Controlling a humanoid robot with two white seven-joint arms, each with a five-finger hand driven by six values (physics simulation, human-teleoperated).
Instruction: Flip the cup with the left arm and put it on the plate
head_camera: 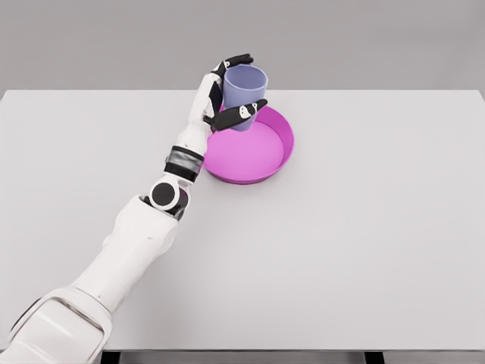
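Observation:
A lavender-blue cup (pixel 245 89) stands mouth up in my left hand (pixel 234 87), held over the far left part of the plate. The fingers wrap its far side and the thumb (pixel 241 114) presses its near side. The magenta plate (pixel 261 155) with a raised rim lies on the table just right of my forearm. I cannot tell whether the cup's base touches the plate. My left arm reaches in from the lower left.
The white table (pixel 364 243) stretches wide around the plate, with its front edge at the bottom of the view and its back edge just behind the cup.

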